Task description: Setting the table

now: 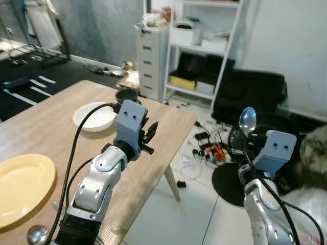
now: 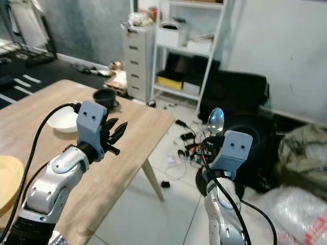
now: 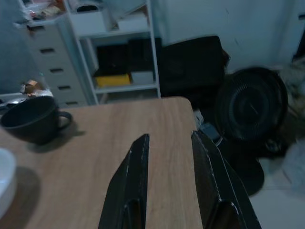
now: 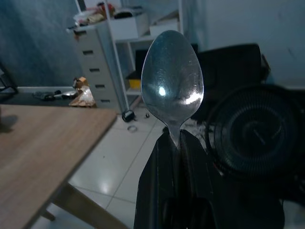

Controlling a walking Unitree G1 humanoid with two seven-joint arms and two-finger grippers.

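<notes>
**Spoon held upright beside the worktop**

My right pincer [image 4: 177, 143] is clamped on the neck of a metal spoon [image 4: 172, 88]. The two black fingers [image 4: 157, 176] press together just under the bowl, and the spoon stands upright, its bowl above the fingertips. This pincer is raised in the air off the right side of the wooden worktop [image 1: 56, 127], over the white tile floor [image 1: 168, 219], and it does not touch the worktop.

My left pincer [image 1: 152, 133] is raised over the worktop, near its far right corner. Its fingers [image 3: 136, 171] are apart, with a gap between them, and they hold nothing. They point toward the far edge of the worktop.

On the worktop, a dark cup [image 3: 31, 119] stands near the far edge. Just beside it, closer to me, there is a white bowl [image 1: 94, 117]. A yellow plate [image 1: 23, 186] lies on the near left part, well apart from the bowl. At the near edge, under my left arm, I see a round shiny metal thing [image 1: 37, 235], but I cannot tell what it is.

Behind the worktop stand a grey drawer cabinet [image 1: 152, 61] and a white shelf unit [image 1: 204, 46] with boxes. On the floor in front of my right pincer are a black fan [image 4: 257, 131] and a tangle of cables [image 1: 207, 148].
</notes>
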